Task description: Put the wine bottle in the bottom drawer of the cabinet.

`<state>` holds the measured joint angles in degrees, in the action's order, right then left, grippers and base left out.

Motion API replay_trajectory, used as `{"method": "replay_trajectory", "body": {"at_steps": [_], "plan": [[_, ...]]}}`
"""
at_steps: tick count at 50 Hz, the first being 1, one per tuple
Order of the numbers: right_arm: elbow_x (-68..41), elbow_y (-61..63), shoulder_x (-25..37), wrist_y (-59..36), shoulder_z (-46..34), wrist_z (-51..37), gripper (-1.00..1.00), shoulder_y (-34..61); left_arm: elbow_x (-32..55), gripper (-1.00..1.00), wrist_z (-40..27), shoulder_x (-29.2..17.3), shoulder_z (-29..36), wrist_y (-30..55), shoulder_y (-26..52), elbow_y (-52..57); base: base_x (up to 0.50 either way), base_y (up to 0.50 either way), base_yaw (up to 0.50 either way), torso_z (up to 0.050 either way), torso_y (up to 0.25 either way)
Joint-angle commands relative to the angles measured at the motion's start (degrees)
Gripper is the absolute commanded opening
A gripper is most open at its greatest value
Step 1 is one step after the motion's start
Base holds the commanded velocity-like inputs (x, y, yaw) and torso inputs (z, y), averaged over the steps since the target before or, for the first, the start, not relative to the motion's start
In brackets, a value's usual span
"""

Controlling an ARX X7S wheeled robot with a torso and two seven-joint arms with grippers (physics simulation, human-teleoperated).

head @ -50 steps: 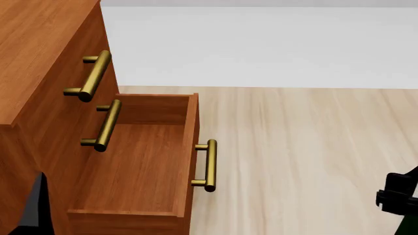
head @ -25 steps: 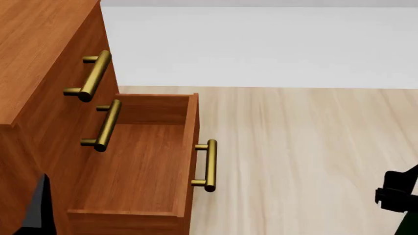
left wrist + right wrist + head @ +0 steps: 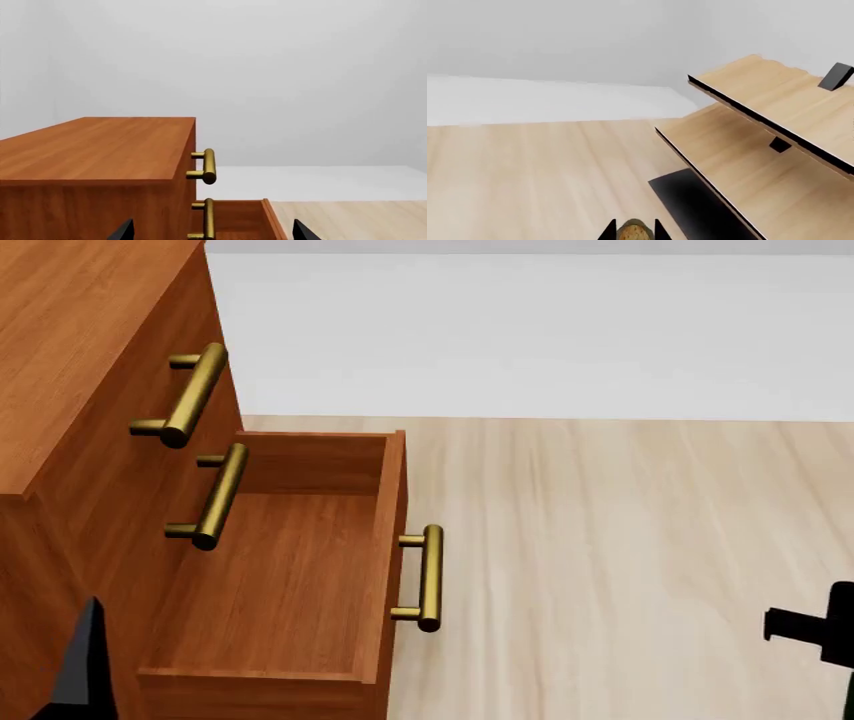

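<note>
The cabinet (image 3: 80, 340) stands at the left of the head view, with the bottom drawer (image 3: 267, 580) pulled out and nothing in it; its brass handle (image 3: 429, 580) faces right. The cabinet (image 3: 100, 150) and the open drawer (image 3: 240, 220) also show in the left wrist view. My left gripper (image 3: 210, 232) is open and empty beside the cabinet; one fingertip (image 3: 87, 665) shows in the head view. My right gripper (image 3: 634, 231) is shut on the wine bottle, of which only the tan cork top (image 3: 634, 234) shows. That gripper (image 3: 814, 632) sits at the head view's right edge, well right of the drawer.
Two upper drawer fronts with brass handles (image 3: 187, 395) sit shut above the open drawer. A light wooden rack (image 3: 760, 115) with a black base (image 3: 694, 205) stands close by the right gripper. Pale wood floor (image 3: 614, 540) lies between drawer and right gripper, with a white wall behind.
In the head view my right gripper has shifted slightly up and right toward the edge. The left fingertip has dropped a little. The drawer has not moved.
</note>
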<state>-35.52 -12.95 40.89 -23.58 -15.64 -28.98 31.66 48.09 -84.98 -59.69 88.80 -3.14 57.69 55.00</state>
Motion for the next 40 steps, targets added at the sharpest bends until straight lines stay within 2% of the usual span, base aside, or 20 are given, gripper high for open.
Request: {"method": "replay_trajectory", "body": {"at_steps": [1,21,40], "plan": [[1.1,8.5,2.8,-4.3,0.3,-2.0,-1.00,1.8,-0.1,1.00,0.2,-0.4,-0.5,-0.1,-0.5,-0.1,0.00,0.00,0.00,0.000,0.000],[-6.4,23.5,5.6,-17.8,-0.2,-2.5,-1.00,10.7,-0.5,1.00,0.7,-2.0,-1.3,-1.2,-1.8,-0.5,0.00,0.00,0.00,0.000,0.001],[-18.0,27.6,1.3,-33.0,-0.6,-1.9,-1.00,27.4,-0.1,1.00,0.5,-1.6,-1.9,0.4,-1.5,0.6,0.00,0.00,0.00,0.000,0.001]]}}
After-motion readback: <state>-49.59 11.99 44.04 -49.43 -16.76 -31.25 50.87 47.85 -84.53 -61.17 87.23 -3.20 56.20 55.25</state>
